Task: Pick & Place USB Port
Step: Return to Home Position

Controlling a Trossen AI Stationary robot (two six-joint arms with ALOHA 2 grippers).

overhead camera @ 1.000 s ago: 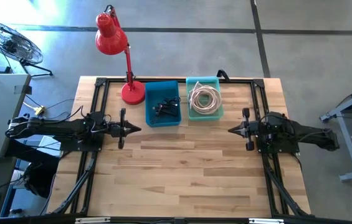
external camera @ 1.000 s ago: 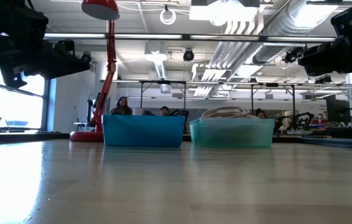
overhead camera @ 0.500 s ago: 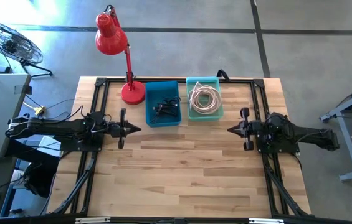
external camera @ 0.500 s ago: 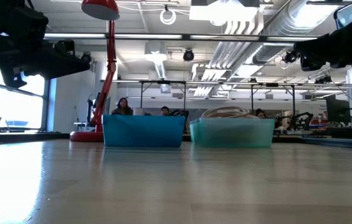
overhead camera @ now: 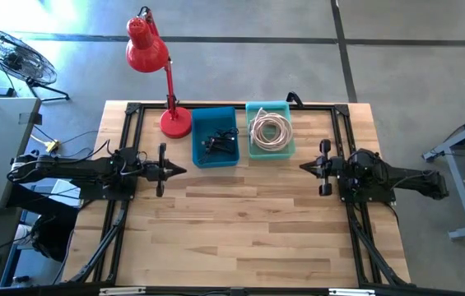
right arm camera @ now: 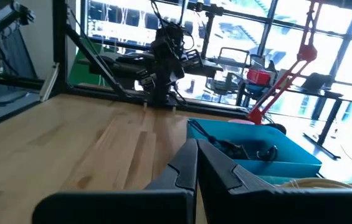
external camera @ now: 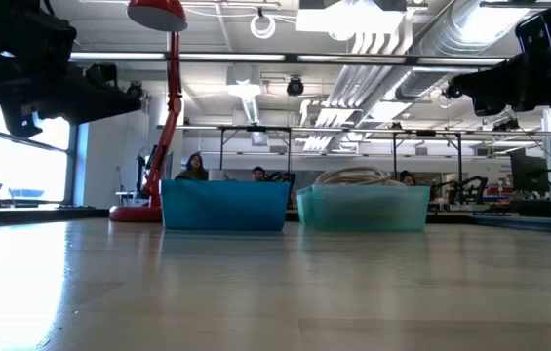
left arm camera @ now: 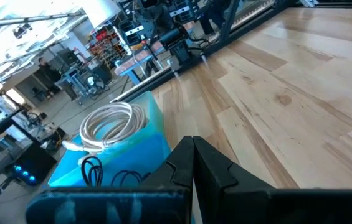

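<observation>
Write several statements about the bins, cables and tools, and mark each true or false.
The white coiled cable lies in the green bin. True.
The black cable lies in the green bin. False: it lies in the blue bin.
The red lamp stands beside the blue bin. True.
The left tool grips a cable. False: it is shut and holds nothing.
The right tool reaches into the green bin. False: it is shut, outside the bin, over the table.

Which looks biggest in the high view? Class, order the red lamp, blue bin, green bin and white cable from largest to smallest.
1. red lamp: head, stem and base together span the most.
2-3. blue bin and green bin: they look alike, so no ranking.
4. white cable: coiled inside the green bin.
</observation>
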